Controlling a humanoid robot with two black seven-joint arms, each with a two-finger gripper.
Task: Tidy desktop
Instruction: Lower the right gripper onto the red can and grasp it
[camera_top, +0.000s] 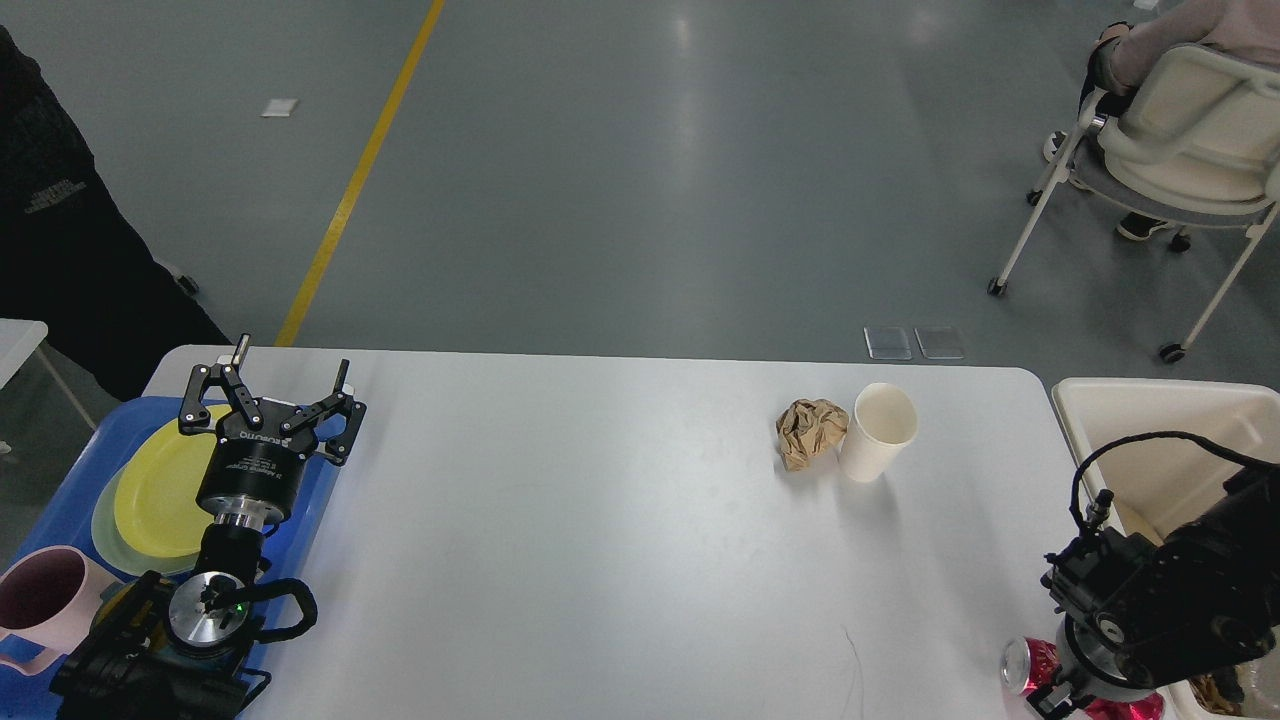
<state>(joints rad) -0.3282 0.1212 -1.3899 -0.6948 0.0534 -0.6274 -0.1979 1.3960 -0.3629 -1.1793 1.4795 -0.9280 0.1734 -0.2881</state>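
**Left jaws spread wide over the tray; right jaws hidden at the can**

The white tabletop (600, 540) fills the lower middle of the head view, its far edge running below the grey floor. At its left end sits a blue tray (60, 515) carrying a yellow plate (160, 490) stacked on a paler one, with a pink mug (45, 600) at the tray's near corner. At the right end, just beside the tabletop, stands a cream-white bin (1150, 410).

The left gripper (270, 385) hangs over the tray's inner edge, jaws spread wide, holding nothing.

The right gripper (1060, 690) is low at the tabletop's near right corner, pointing down at a crushed red can (1030, 662) that lies on its side there. Its jaws are cut off by the bottom edge, so how far they stand open, and whether they touch the can, cannot be told.

Toward the far right of the tabletop a white paper cup (878, 432) stands upright, with a crumpled brown paper ball (808, 430) touching its left side.
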